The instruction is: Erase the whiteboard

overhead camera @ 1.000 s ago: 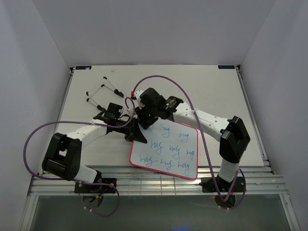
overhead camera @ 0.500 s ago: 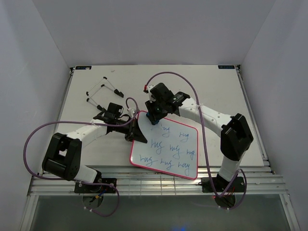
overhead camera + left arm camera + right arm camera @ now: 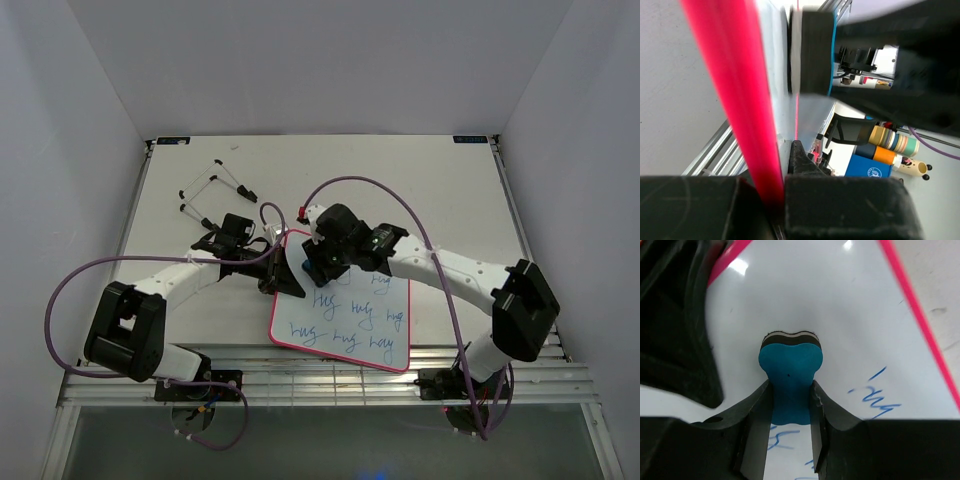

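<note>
Blue eraser (image 3: 790, 371) is pinched tight in the right claw (image 3: 790, 407), felt end pressed against the whiteboard (image 3: 350, 315) at the board's far left corner, with blue handwriting just beside it. The left claw (image 3: 774, 202) is clamped on the board's left edge. The board is held up over the table (image 3: 450, 200), middle, close to the near edge. A black wire stand (image 3: 212, 190) is off toward the far left corner.

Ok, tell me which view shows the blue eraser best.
Right wrist: the eraser sits centred, face-on, pinched in the right gripper on the whiteboard. Top external shows a blue sliver; left wrist, a blurred edge.
</note>
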